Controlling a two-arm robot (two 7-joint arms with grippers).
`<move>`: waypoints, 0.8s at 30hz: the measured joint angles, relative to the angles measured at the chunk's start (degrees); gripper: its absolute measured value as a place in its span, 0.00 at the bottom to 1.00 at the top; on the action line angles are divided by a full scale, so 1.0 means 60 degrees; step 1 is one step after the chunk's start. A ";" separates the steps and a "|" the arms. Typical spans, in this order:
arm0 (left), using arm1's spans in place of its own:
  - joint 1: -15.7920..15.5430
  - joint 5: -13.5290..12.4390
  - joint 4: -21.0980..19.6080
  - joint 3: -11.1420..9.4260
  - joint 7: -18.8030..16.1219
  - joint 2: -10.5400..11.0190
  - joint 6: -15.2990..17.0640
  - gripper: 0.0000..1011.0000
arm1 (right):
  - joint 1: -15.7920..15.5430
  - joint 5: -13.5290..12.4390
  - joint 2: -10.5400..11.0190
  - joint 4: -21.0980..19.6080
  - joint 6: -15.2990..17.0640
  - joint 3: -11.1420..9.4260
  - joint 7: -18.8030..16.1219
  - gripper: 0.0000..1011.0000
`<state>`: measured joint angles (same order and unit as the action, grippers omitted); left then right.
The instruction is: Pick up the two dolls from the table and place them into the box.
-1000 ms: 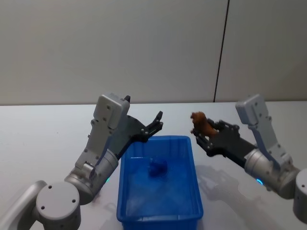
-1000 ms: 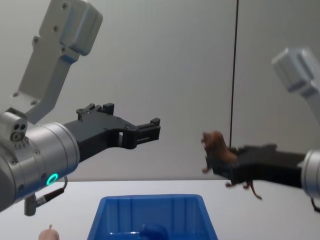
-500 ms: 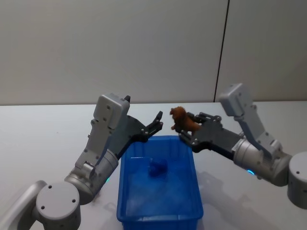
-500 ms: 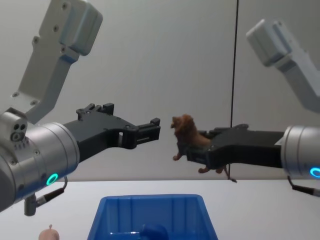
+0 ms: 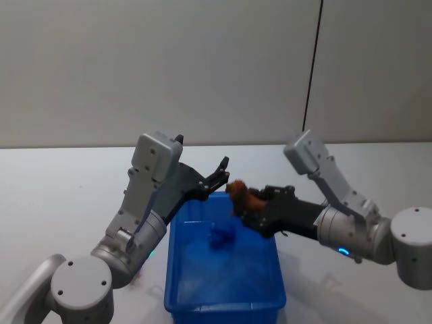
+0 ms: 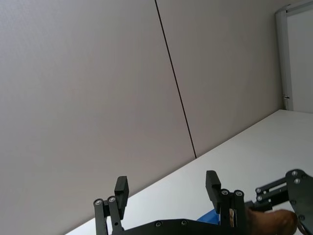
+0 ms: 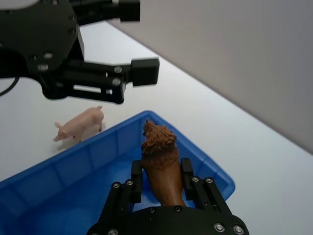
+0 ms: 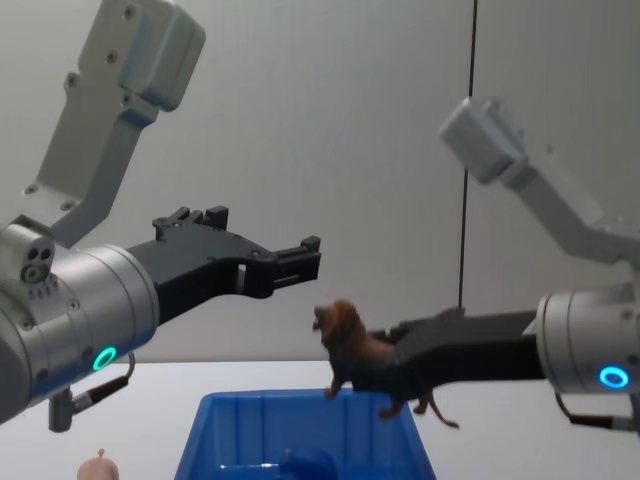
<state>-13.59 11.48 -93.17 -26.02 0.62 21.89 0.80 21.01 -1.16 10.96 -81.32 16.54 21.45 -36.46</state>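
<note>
The reddish-brown doll (image 7: 157,142) was seen clamped between the two fingers of the right gripper (image 7: 161,170), gripped at the body, head poking out past the fingertips (image 7: 136,171). The jaws were closed only to the doll's width, pads pressed on both flanks. The doll (image 8: 348,345) was held in the air over the far end of the box (image 8: 300,430), legs just above the far rim; contact with the rim could not be told. In the head view the doll (image 5: 241,196) was placed near the far right corner of the box (image 5: 279,270).

The left gripper (image 8: 306,258) was held raised over the far edge of the box, just left of the brown doll, fingers spread wide, nothing between them (image 6: 166,188).

The pale pink doll (image 7: 80,124) was found standing on the table (image 7: 195,112), outside the box, close beside its left wall (image 7: 73,166), not touched by either gripper.
</note>
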 joint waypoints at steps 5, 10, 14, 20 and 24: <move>0.0000 0.0000 0.0000 0.0000 0.0000 0.0000 0.0000 0.99 | 0.0130 0.0142 -0.0055 0.0304 0.0451 0.0088 -0.0298 0.55; 0.0000 0.0000 0.0000 0.0000 0.0000 0.0000 0.0000 0.99 | 0.0218 0.0239 -0.0092 0.0521 0.0741 0.0148 -0.0506 0.73; 0.0000 0.0000 0.0000 0.0000 0.0001 0.0000 0.0000 0.99 | 0.0261 0.0291 -0.0108 0.0626 0.0889 0.0178 -0.0609 0.82; 0.0000 0.0000 0.0000 0.0000 0.0001 0.0000 0.0000 0.99 | 0.0296 0.0314 -0.0111 0.0696 0.0979 0.0197 -0.0666 0.99; 0.0000 0.0000 0.0000 0.0000 0.0000 0.0000 0.0000 0.99 | 0.0292 0.0262 -0.0075 0.0647 0.0902 0.0168 -0.0583 0.99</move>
<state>-13.59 11.48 -93.17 -26.03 0.63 21.89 0.80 22.76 0.41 10.51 -77.44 21.95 22.46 -39.96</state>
